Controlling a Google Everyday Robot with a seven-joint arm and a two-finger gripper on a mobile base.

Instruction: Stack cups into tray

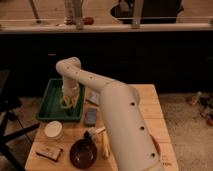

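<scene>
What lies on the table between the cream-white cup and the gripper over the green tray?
Camera view: only the tray's near rim and floor separate the cream-white cup from the gripper.

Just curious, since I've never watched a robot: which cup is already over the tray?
The yellow-green cup, at the end effector over the green tray. The white cup sits outside it, on the table.

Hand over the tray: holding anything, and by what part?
Cannot be told. The hand hangs over the green tray at a yellow-green cup, but the grip is hidden.
</scene>
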